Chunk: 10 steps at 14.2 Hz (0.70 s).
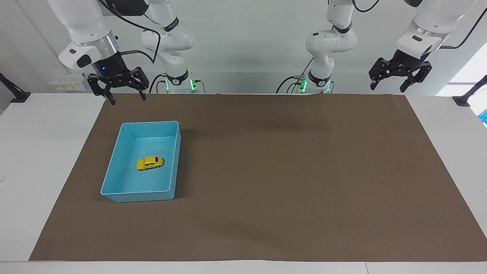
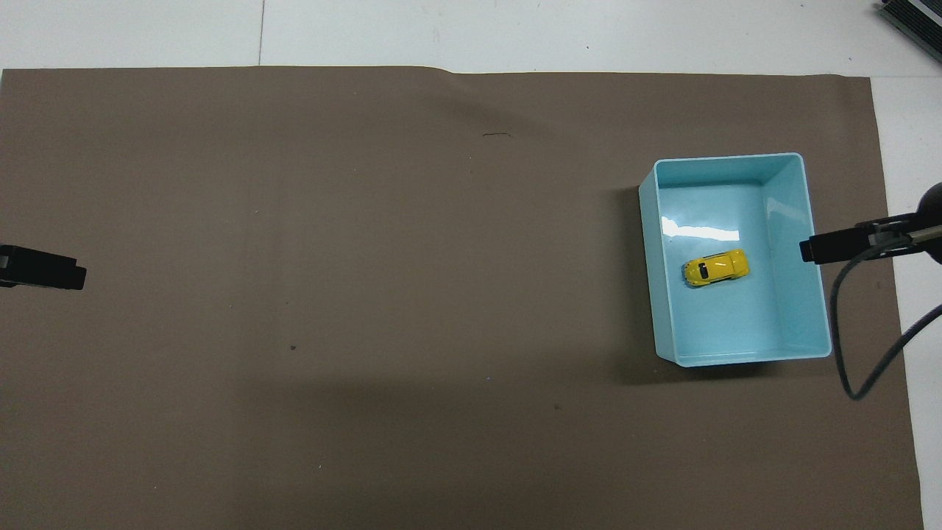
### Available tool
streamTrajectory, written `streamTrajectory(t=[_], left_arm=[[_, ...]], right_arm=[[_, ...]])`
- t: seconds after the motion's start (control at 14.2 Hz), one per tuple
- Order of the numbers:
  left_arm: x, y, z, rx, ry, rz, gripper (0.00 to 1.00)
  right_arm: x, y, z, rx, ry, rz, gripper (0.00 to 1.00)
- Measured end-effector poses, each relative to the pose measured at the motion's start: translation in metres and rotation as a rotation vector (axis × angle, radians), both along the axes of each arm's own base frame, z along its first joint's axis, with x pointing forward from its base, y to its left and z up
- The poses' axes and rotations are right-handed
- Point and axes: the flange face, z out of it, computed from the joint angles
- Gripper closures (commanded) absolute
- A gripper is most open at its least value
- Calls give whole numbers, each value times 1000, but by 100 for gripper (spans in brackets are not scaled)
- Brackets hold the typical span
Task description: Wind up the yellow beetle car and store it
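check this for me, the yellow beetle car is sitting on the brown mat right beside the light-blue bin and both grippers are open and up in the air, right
Not quite. The yellow beetle car is not on the brown mat; it sits inside the light-blue bin, on its floor, as both the facing and overhead views show. The rest holds: the right gripper and the left gripper are open and up in the air.

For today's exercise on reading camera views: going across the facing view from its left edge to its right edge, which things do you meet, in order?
Right gripper, open, up near the robots' edge of the mat → blue bin → yellow beetle car inside the bin → brown mat → left gripper, open, waiting.
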Motion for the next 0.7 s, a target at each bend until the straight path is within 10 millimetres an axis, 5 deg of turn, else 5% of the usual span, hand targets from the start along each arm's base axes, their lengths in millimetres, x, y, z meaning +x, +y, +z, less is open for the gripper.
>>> streamTrajectory(t=[0.7], left_arm=[[0,0,0,0,0,0,0]], right_arm=[[-1,-5,7,-28,0,-94,0]])
